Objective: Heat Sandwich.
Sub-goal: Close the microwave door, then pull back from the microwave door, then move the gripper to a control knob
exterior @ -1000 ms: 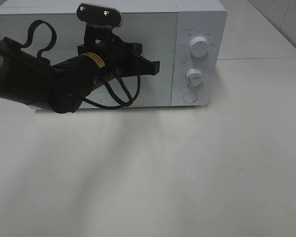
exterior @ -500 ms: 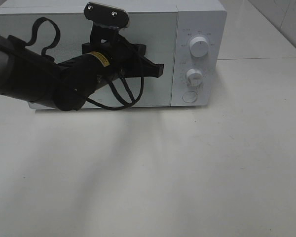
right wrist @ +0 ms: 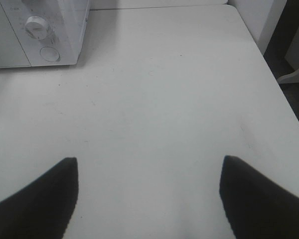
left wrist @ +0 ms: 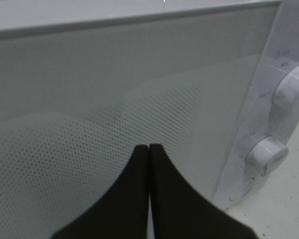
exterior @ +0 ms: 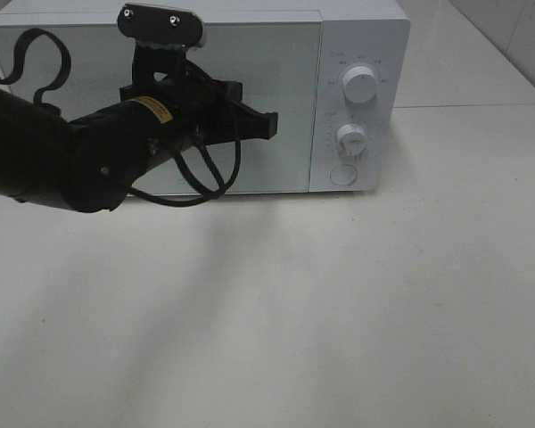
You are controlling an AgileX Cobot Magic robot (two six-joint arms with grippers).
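The sandwich is out of view in every frame. A white microwave (exterior: 361, 27) stands at the back of the table with its door (exterior: 285, 71) closed. My left gripper (exterior: 269, 125) is shut with nothing in it, its tips close in front of the door's right half and pointing toward the control panel. In the left wrist view the left gripper (left wrist: 148, 147) has its two black fingers pressed together before the dotted door glass (left wrist: 89, 129). My right gripper (right wrist: 149, 160) is open and empty above the bare table (right wrist: 154, 99), to the right of the microwave (right wrist: 65, 20).
The control panel carries an upper knob (exterior: 360, 86), a lower knob (exterior: 350, 138) and a round button (exterior: 342, 174). The white table (exterior: 339, 312) spreads in front of the microwave. Its right edge (right wrist: 284, 94) drops to a dark floor.
The left arm shifted slightly right, then drew back to the left along the door, with its gripper still shut. The door stayed closed.
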